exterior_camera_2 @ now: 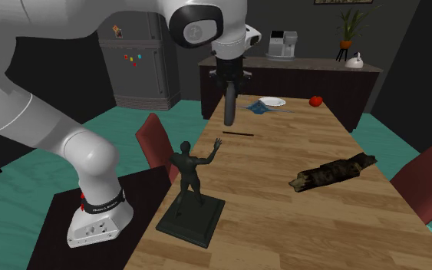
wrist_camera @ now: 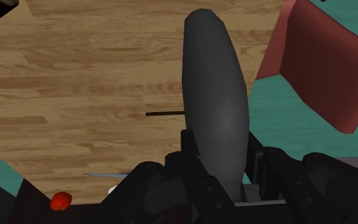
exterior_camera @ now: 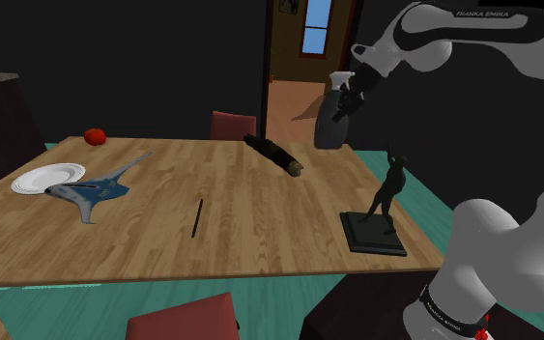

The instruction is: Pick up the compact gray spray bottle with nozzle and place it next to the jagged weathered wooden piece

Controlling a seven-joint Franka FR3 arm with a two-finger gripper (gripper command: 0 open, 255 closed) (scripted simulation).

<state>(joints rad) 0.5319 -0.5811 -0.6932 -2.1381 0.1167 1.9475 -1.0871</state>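
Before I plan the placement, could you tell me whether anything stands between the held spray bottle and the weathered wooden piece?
Nothing visible does. The gripper holds the gray spray bottle in the air above the table, and only bare wood surface lies between it and the wooden piece. The dark figurine stands aside from that path.

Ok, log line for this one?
end effector: shut on spray bottle | bottle: aloft above table | wooden piece: on table | placed: no
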